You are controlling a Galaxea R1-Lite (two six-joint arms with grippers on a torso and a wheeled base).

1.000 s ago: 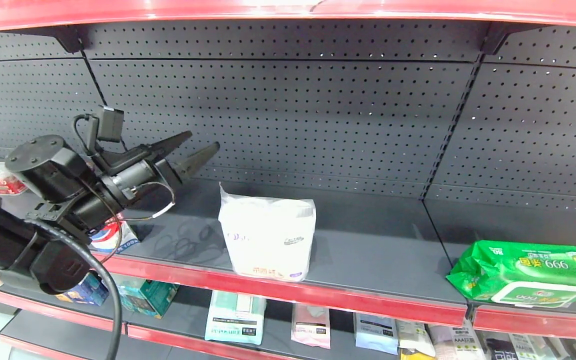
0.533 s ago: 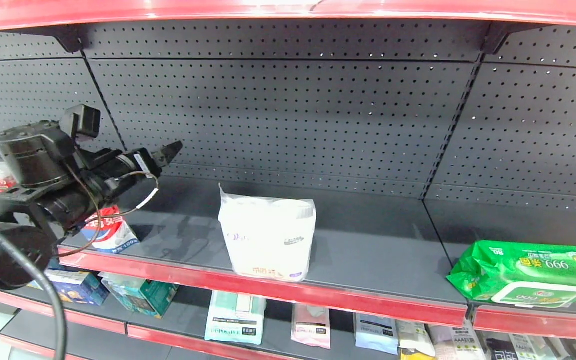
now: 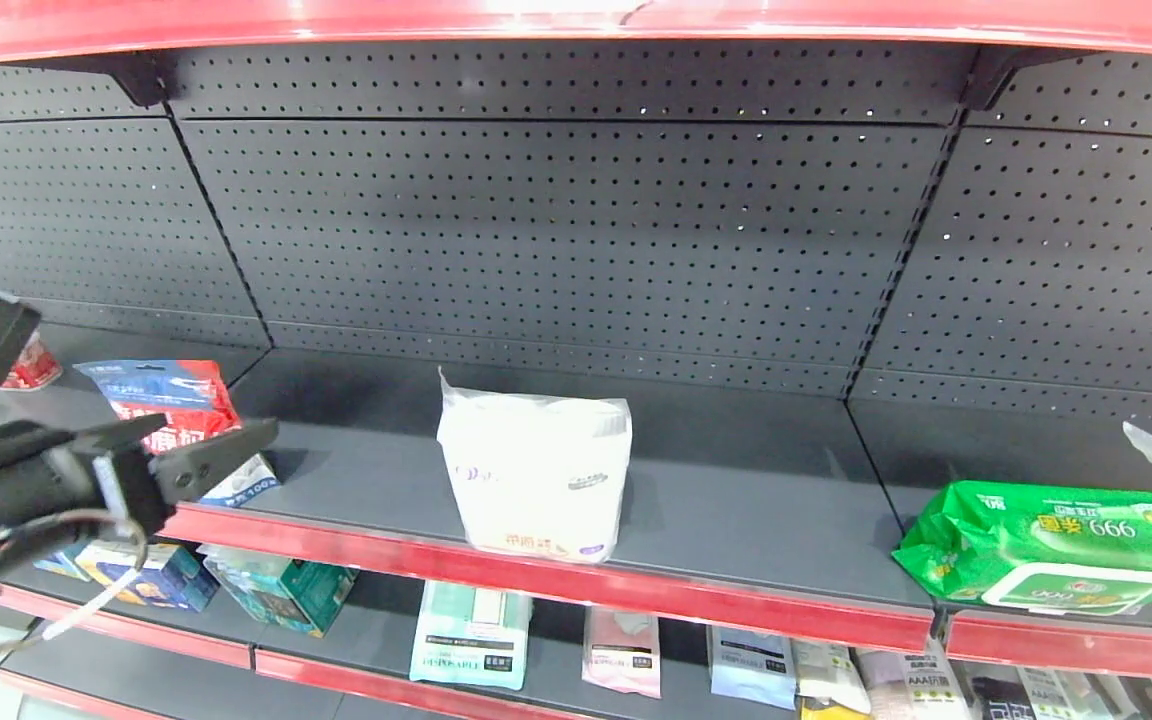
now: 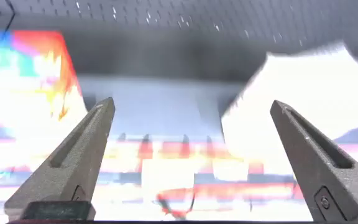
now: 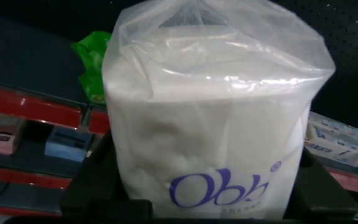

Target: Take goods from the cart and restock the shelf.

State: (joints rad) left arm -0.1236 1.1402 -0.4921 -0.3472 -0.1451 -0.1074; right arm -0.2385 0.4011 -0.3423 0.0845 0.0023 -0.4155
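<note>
Left claw: spread wide, before the shelf's red front edge, left of the white standing pack;
Right claw: pinching a clear-bagged white pack by its sides;
Shelf: green wipes at its right end, the clear-bagged white pack just beside them

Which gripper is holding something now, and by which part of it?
The right gripper holds the white plastic-wrapped pack by two opposite sides; the left gripper is open and empty.

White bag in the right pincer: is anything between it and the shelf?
The green wipes pack lies on the shelf just beyond the white bag; the bare stretch toward the white pack looks free.
</note>
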